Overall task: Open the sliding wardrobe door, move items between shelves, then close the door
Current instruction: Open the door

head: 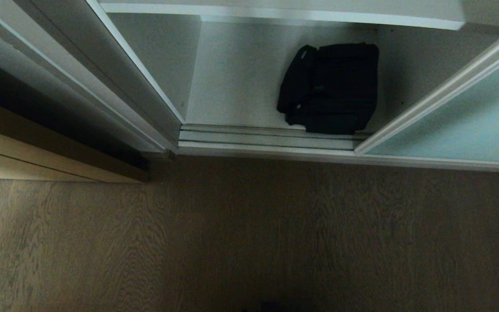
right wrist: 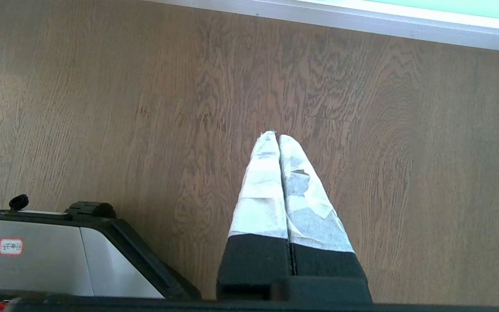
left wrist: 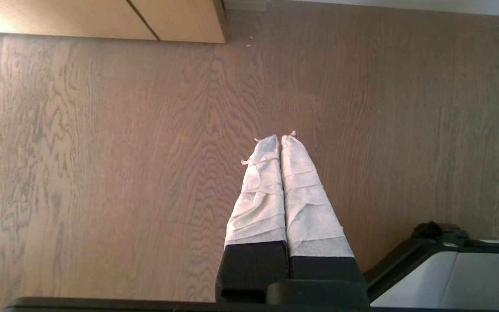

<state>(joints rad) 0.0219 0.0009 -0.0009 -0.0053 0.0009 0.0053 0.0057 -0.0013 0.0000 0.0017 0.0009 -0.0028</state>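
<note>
- A bulky soft black fabric bag (head: 329, 89) is lying on the white floor board of the wardrobe (head: 232, 86), just behind the silvery door tracks (head: 267, 138), with a flat white shelf (head: 275, 13) overhead.
- The frosted pale turquoise glass sliding door in its slim silver frame (head: 461, 112) is standing to the right, leaving the opening clear.
- The bag is looking light, limp and slumped; it will likely sag when lifted. A folded edge or strap near its top left seems the best place to pinch, though no handle is clearly showing.
- The left gripper (left wrist: 280, 138) and the right gripper (right wrist: 275, 135), each with white-wrapped fingers pressed together on nothing, are hanging over the brown wood-grain floor (head: 249, 242), well apart from the bag.
- A small red-bordered label (right wrist: 11, 246) is showing on the robot's grey base; its writing is unreadable.
</note>
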